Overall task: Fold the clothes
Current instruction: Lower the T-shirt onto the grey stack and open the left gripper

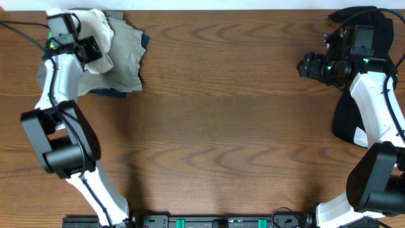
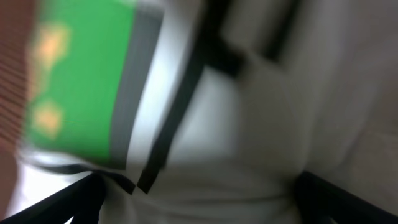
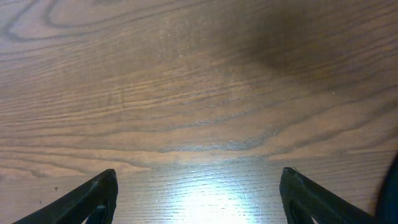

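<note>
Heaped in the far-left corner of the tabletop (image 1: 215, 133): the white T-shirt (image 1: 100, 25), crumpled, lying on top of a khaki garment (image 1: 126, 54). Peeking out from under the khaki's near edge, a dark blue cloth (image 1: 112, 92). Right over the shirt, the left gripper (image 1: 88, 49); impossible to tell from overhead whether touching the fabric or just above it.

From the left wrist, all blurred: white fabric filling the view, a green square graphic (image 2: 81, 81) at the left, black strokes of lettering across the middle. Dark fingertips (image 2: 62, 205) pushed out to the two bottom corners, so spread wide rather than pinched on the cloth.

Khaki's right edge ragged, stopping well short of the tabletop's middle.

Near the far-right edge, the right gripper (image 1: 308, 65), pointing left, fingers set wide apart, with only wood grain and a bright glare patch below in its wrist view. Under and behind that arm, a black cloth (image 1: 345, 120) draped along the right edge.

Between the heap and the right gripper, a broad stretch of open wood, running down to the near edge. Bent over the near-left part, the left arm's elbow.
</note>
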